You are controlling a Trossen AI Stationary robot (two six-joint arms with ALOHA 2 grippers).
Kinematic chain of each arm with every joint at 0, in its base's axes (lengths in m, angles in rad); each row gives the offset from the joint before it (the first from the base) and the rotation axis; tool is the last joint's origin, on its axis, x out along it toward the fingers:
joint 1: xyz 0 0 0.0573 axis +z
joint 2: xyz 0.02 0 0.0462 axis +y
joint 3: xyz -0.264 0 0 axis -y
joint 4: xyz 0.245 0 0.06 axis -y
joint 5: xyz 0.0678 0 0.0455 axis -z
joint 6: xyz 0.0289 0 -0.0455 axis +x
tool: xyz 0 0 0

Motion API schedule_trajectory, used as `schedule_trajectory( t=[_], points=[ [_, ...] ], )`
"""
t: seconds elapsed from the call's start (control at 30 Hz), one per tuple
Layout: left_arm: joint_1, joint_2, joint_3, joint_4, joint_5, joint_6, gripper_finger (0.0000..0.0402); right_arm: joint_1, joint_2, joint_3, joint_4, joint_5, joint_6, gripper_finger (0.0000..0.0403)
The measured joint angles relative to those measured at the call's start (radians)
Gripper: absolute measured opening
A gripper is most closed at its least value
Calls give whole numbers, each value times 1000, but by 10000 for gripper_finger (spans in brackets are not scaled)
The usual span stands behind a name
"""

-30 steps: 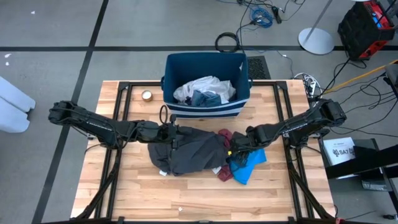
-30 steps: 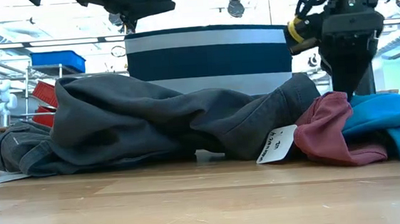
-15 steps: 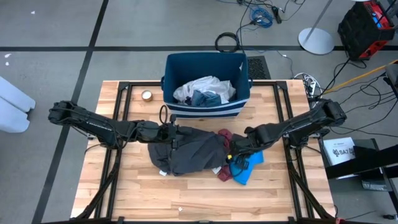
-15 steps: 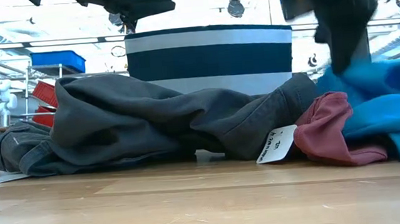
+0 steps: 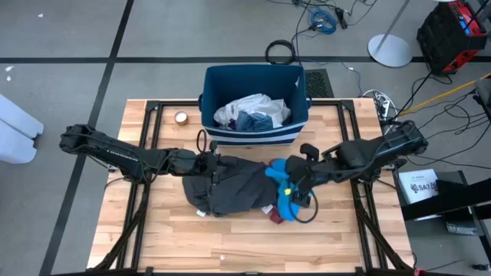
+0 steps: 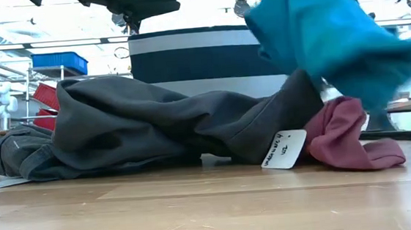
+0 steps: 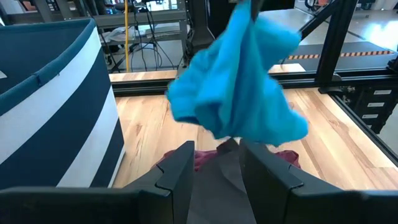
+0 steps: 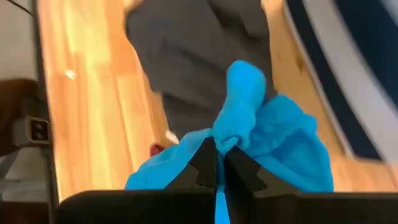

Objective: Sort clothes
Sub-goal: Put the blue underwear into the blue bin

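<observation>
A bright blue garment [image 6: 331, 31] hangs bunched from my right gripper [image 8: 221, 165], which is shut on it above the table's middle right [image 5: 295, 182]. Below it a maroon piece [image 6: 344, 144] and a large dark grey garment [image 6: 169, 125] lie on the table, the grey one with a white tag [image 6: 283, 151]. My left gripper [image 7: 217, 174] stands open well above the grey garment, touching nothing. White and blue-grey clothes [image 5: 249, 113] lie in the dark blue striped bin [image 5: 253, 136]. My right gripper pinches a gathered fold of the blue garment [image 8: 229, 142] between its two fingers, several layers bunched together. The fingers slant down from the table's right side. The cloth hangs slack below them, its lower end [image 6: 380, 90] off the tabletop, just above the maroon piece.
The bin [image 6: 216, 59] stands at the table's far edge, behind the pile. A small roll of tape [image 5: 181, 117] lies to the bin's left. Bare wood [image 5: 230, 245] runs along the near edge. Black frame rails [image 5: 146, 153] flank both sides.
My right gripper has risen, tipping more steeply downward and swinging a little toward the pile, and has drawn the blue garment up off the table. The garment, flat beside the maroon piece a second ago, now hangs bunched. Grey and maroon pieces stayed put.
</observation>
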Motion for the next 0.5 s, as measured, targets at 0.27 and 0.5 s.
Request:
schedule_trajectory(
  t=[0.27, 0.5],
  points=[
    [0, 0, 0, 0, 0, 0, 137, 24, 0, 203, 0, 103, -138, 0],
    [0, 0, 0, 0, 0, 0, 137, -9, 0, 372, 21, 220, -328, 0]
  ],
)
